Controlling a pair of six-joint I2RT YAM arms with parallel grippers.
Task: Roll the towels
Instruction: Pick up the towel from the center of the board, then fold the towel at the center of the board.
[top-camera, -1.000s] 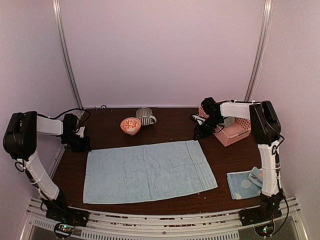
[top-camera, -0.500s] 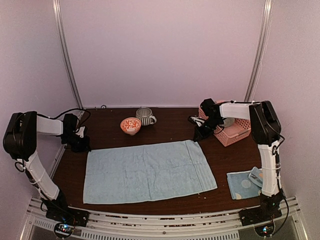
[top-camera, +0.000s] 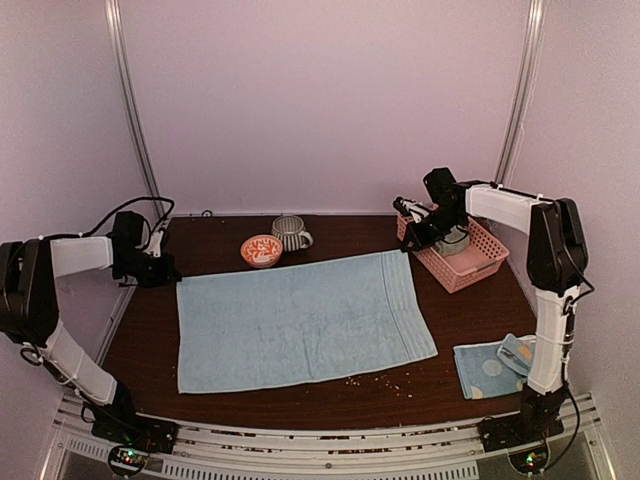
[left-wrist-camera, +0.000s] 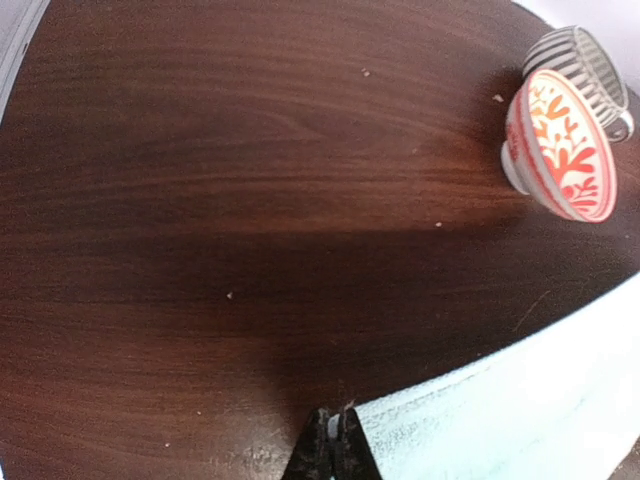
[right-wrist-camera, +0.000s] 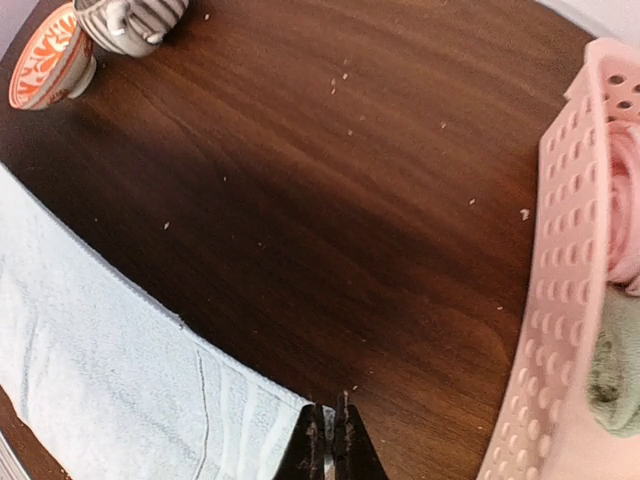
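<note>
Light-blue towel (top-camera: 300, 320); pink basket (top-camera: 470, 274); orange-patterned bowl (top-camera: 261, 250).

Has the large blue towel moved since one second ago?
Yes. The towel slid toward the back; its far edge now lies nearer the bowl.

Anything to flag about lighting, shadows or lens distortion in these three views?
Top view: soft, even light with a pinkish cast, no glare, the large light blue towel sharp. Left wrist view: a broad shadow bands the dark wooden table; the orange-patterned bowl is stretched at the corner. Right wrist view: the pink plastic lattice basket bows at the edge.
</note>
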